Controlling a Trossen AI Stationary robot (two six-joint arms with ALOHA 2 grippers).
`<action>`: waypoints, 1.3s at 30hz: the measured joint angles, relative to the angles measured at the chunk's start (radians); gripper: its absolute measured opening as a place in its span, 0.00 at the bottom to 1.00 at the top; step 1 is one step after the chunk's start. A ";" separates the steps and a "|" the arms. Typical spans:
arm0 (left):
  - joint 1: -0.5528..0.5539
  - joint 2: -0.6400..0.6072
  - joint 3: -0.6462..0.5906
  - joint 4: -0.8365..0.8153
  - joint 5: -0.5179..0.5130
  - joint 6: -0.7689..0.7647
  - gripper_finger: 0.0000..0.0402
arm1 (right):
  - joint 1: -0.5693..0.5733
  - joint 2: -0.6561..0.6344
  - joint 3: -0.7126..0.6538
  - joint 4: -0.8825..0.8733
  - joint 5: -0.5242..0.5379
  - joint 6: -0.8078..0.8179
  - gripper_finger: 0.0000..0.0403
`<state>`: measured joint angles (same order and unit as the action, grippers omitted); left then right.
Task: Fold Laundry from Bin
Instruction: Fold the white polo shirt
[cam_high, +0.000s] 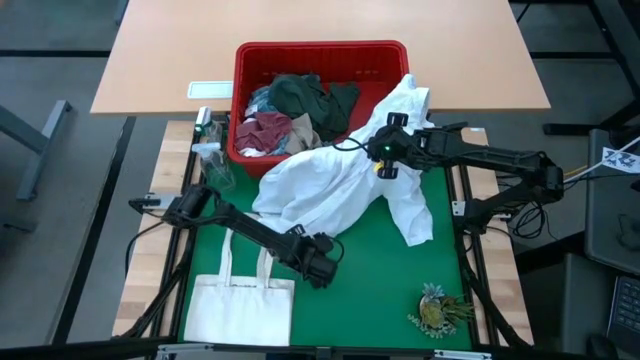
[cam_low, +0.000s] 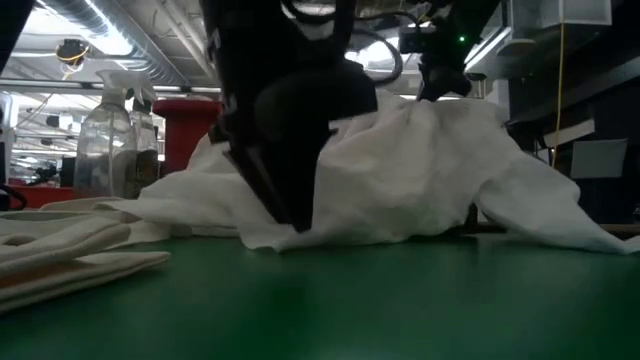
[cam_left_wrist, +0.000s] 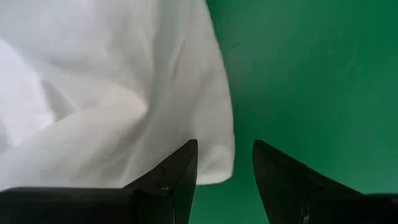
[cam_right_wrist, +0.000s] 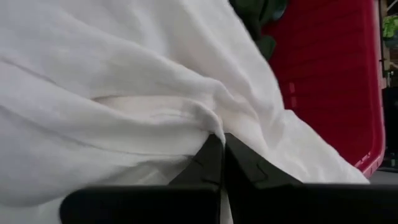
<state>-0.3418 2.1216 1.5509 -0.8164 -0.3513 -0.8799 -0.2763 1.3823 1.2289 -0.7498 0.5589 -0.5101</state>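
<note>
One white garment (cam_high: 340, 185) lies spread over the green mat (cam_high: 380, 280) at the centre of the high view, its top corner on the red bin (cam_high: 320, 55) above. Right gripper (cam_high: 385, 152) is clamped on this cloth. Left gripper (cam_high: 322, 268), fingers apart, sits lower left at the hem.

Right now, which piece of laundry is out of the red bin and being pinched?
The big white garment. It sprawls over the green mat, with the right pincer shut on it. The dark green and maroon pieces lie in the bin, untouched.
</note>
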 joint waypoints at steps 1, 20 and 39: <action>0.005 0.000 -0.017 0.031 0.015 0.000 0.37 | 0.000 0.000 0.000 0.006 0.004 0.000 0.02; 0.027 -0.010 -0.105 0.070 0.061 0.018 0.02 | 0.000 0.000 0.000 0.016 0.015 -0.022 0.02; -0.179 -0.088 0.170 -0.463 0.420 0.123 0.00 | -0.001 -0.004 0.005 -0.187 -0.228 -0.071 0.02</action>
<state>-0.5204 2.0335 1.7206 -1.2795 0.0687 -0.7571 -0.2775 1.3785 1.2339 -0.9367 0.3308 -0.5816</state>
